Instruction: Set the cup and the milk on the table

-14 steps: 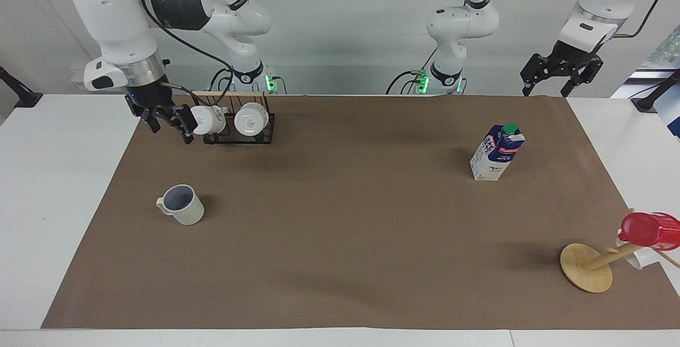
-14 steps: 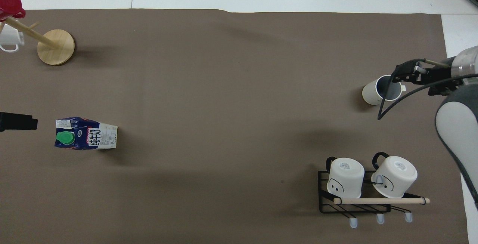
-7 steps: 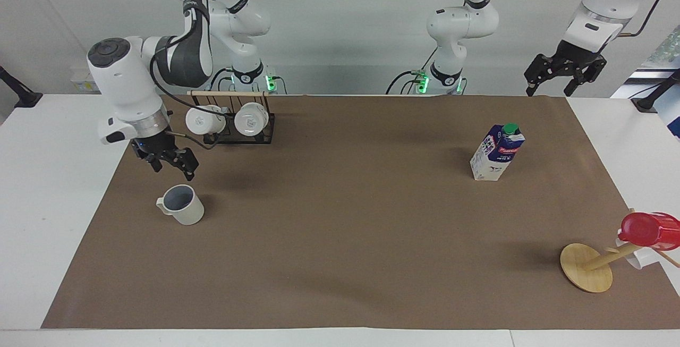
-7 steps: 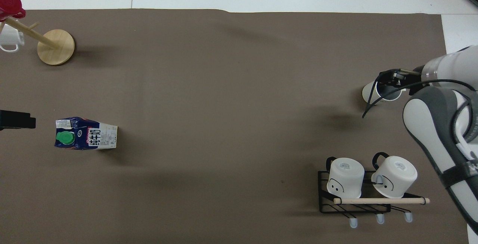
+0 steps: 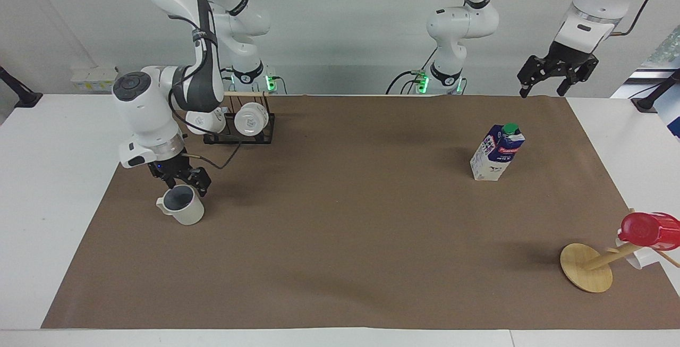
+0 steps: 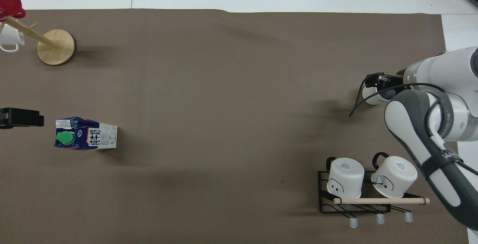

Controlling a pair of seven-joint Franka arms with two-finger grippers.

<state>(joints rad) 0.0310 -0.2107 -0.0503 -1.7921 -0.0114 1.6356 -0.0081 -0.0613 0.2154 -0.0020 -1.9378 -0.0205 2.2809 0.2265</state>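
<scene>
The milk point(image 6: 86, 138) label reads 纯牛奶; both pincers, right point(image 5: 180, 181) over the cup point(image 5: 181, 205) and left point(image 5: 552, 77), gape released.

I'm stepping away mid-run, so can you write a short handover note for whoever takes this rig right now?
Right gripper: open, at the rim of the cup, not gripping it.
Left gripper: open, raised over the table's edge near the robots, nothing held.
Cup: upright on the brown mat, toward the right arm's end.
Milk: upright, toward the left arm's end.
Done: neither is gripped.
Left: grasp and place both.
</scene>
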